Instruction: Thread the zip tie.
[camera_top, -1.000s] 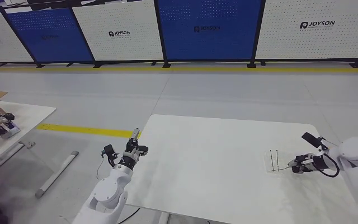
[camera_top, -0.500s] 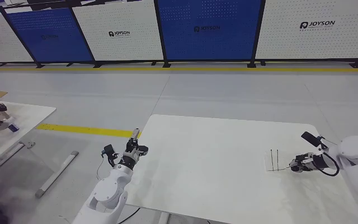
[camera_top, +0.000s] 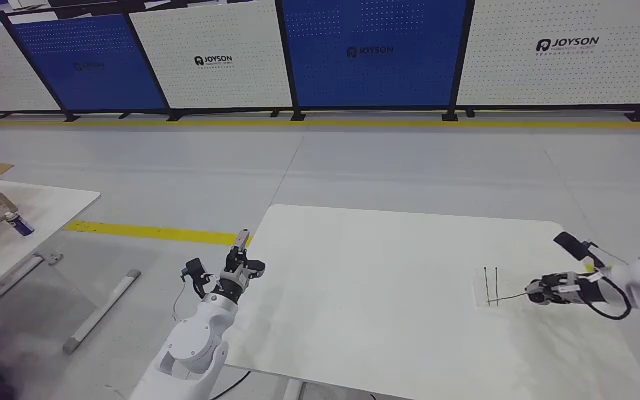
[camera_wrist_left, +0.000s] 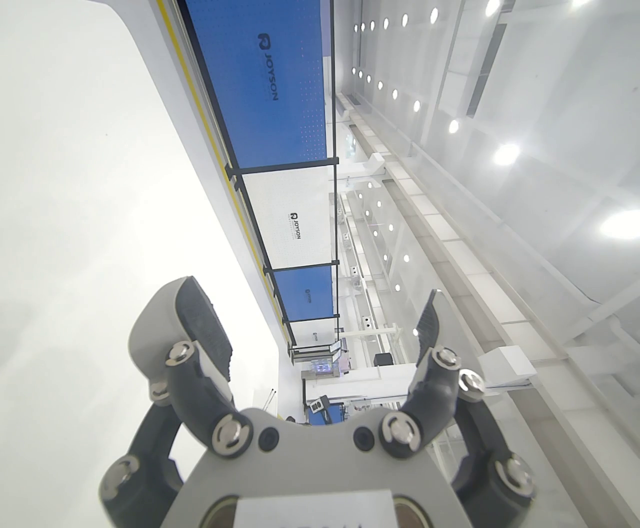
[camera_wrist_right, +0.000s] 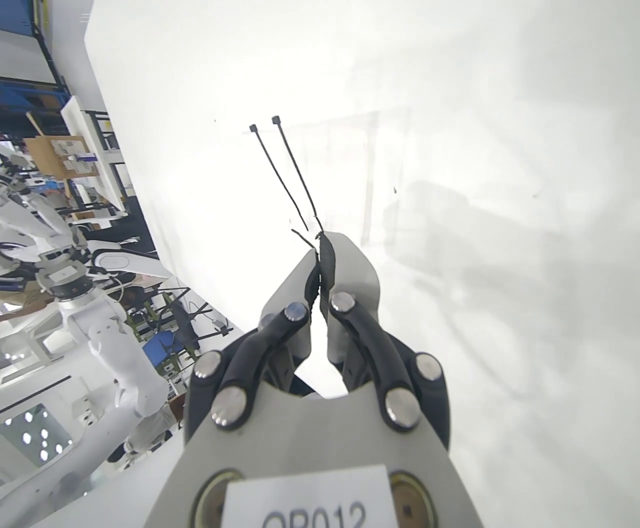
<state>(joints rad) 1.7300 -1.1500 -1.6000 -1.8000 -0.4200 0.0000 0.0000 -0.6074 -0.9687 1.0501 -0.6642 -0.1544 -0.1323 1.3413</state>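
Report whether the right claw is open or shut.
Shut. The right claw shows no gap at its end, and it pinches a thin black zip tie that sticks out in front of it.

The desk (camera_top: 380, 290) is white, smooth and matt. The two zip ties (camera_wrist_right: 290, 170) are thin black plastic. The right gripper (camera_wrist_right: 320, 245) has matt grey jaws, black ribbed pads (camera_wrist_right: 326, 262) and glossy metal screws, and the left gripper (camera_wrist_left: 311, 292) is made alike.

We see white arm shells (camera_top: 197, 345) with black cables (camera_top: 607, 314). The left gripper (camera_wrist_left: 320, 310) and right gripper (camera_wrist_right: 320, 245) are grey, with black ribbed pads (camera_wrist_left: 205, 320), silver screws (camera_wrist_left: 227, 435), white labels (camera_wrist_right: 305, 495).
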